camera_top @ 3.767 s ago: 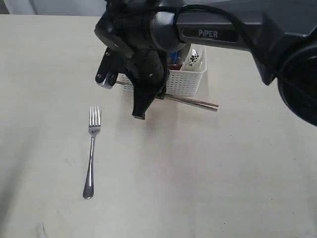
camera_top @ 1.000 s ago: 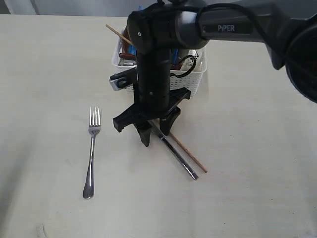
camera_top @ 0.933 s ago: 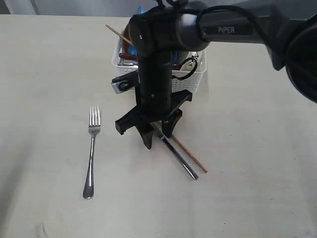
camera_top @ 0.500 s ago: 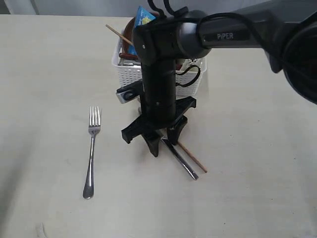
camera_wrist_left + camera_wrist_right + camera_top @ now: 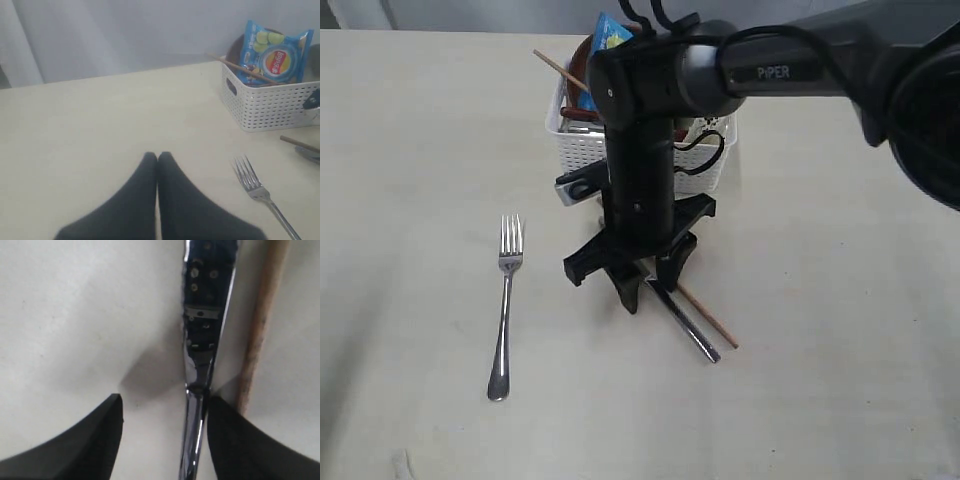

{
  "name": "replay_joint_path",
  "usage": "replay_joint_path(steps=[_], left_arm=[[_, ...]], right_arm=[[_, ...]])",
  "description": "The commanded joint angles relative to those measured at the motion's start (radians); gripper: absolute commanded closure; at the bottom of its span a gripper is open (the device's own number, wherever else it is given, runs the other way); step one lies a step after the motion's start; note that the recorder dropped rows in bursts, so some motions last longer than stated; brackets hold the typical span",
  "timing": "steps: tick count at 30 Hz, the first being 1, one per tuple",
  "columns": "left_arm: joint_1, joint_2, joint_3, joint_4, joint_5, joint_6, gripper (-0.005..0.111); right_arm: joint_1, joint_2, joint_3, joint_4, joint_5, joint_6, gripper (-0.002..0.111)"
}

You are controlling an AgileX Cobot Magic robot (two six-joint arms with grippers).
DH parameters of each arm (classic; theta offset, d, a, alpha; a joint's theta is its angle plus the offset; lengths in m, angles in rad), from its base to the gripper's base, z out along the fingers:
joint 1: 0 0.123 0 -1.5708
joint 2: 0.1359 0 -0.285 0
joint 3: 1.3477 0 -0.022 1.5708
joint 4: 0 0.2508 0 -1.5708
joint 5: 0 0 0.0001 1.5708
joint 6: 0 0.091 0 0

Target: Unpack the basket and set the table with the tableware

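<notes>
Spoon (image 5: 685,325) flat on worktop (image 5: 820,350) beside chopstick (image 5: 712,322), near basket (image 5: 705,165) | right fingers (image 5: 90,440) spread astride spoon | left fingers (image 5: 140,200) pressed together | advisable: close right fingers on spoon handle, then lift.

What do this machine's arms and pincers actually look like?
The right arm is a thick, rounded tube, dark grey to black, with PiPER lettered in white and thin black cables looping off it. The right gripper has two black fingers on a wide crossbar. The left gripper shows two matte black fingers tapering to points.
</notes>
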Motion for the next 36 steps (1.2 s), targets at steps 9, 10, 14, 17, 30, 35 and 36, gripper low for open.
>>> replay_joint_path(steps=[9, 10, 14, 17, 30, 35, 36], left_arm=[[0.000, -0.003, 0.002, 0.005, -0.008, -0.003, 0.107], [0.000, -0.003, 0.002, 0.005, -0.008, -0.003, 0.107], [0.000, -0.003, 0.002, 0.005, -0.008, -0.003, 0.107], [0.000, -0.003, 0.002, 0.005, -0.008, -0.003, 0.107], [0.000, -0.003, 0.002, 0.005, -0.008, -0.003, 0.107], [0.000, -0.003, 0.002, 0.005, -0.008, -0.003, 0.107], [0.000, -0.003, 0.002, 0.005, -0.008, -0.003, 0.107]], right_arm=[[-0.005, 0.056, 0.017, -0.055, -0.342, -0.031, 0.058], [-0.005, 0.056, 0.017, -0.055, -0.342, -0.031, 0.058], [-0.005, 0.056, 0.017, -0.086, -0.321, -0.031, 0.058], [-0.005, 0.056, 0.017, -0.107, -0.288, -0.030, 0.058], [-0.005, 0.056, 0.135, -0.152, -0.233, -0.029, 0.068], [-0.005, 0.056, 0.158, -0.139, -0.195, -0.029, 0.071], [-0.005, 0.056, 0.161, -0.133, -0.190, -0.029, 0.070]])
